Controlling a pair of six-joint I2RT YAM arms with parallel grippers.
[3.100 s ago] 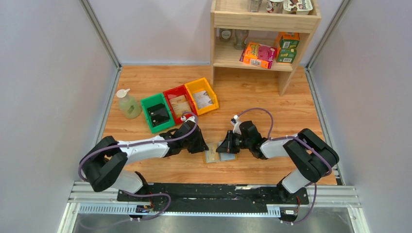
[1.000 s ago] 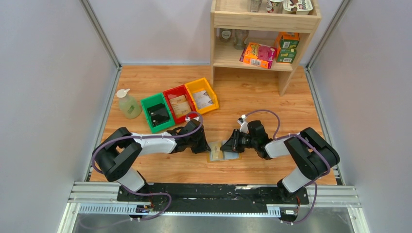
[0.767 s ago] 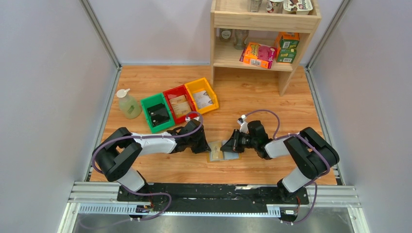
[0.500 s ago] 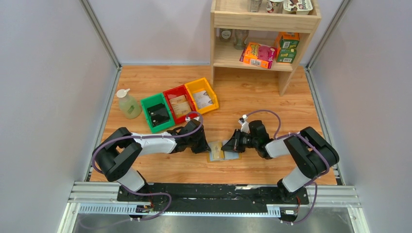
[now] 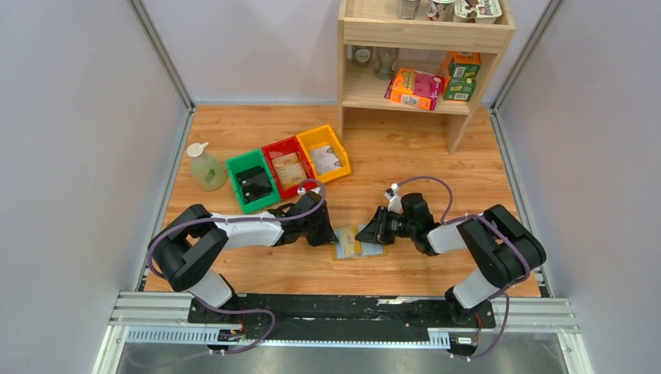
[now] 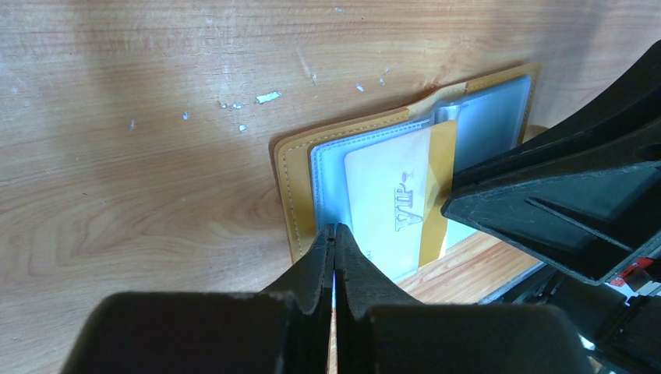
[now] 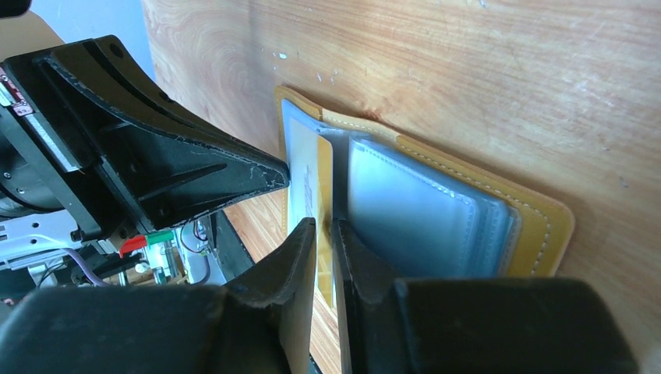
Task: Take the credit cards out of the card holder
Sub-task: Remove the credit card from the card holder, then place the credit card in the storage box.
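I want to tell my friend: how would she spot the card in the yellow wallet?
On the wooden table, between the left arm and the right arm, lies an open mustard-yellow card holder. The card lies over its pale blue pockets, between the slightly open fingers of the right end effector. Only it is cream, with a gold band, and says VIP.

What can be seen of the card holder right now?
The card holder is a mustard-yellow wallet, leather-like with pale stitching along its rim. It lies open and flat on the wooden table between both arms. Inside are pale blue-grey, clear plastic sleeves. A cream card printed VIP, with a gold band, sticks partly out of one sleeve. The left end effector, shut, presses on the holder's edge. The right end effector is slightly open around the card's gold band.
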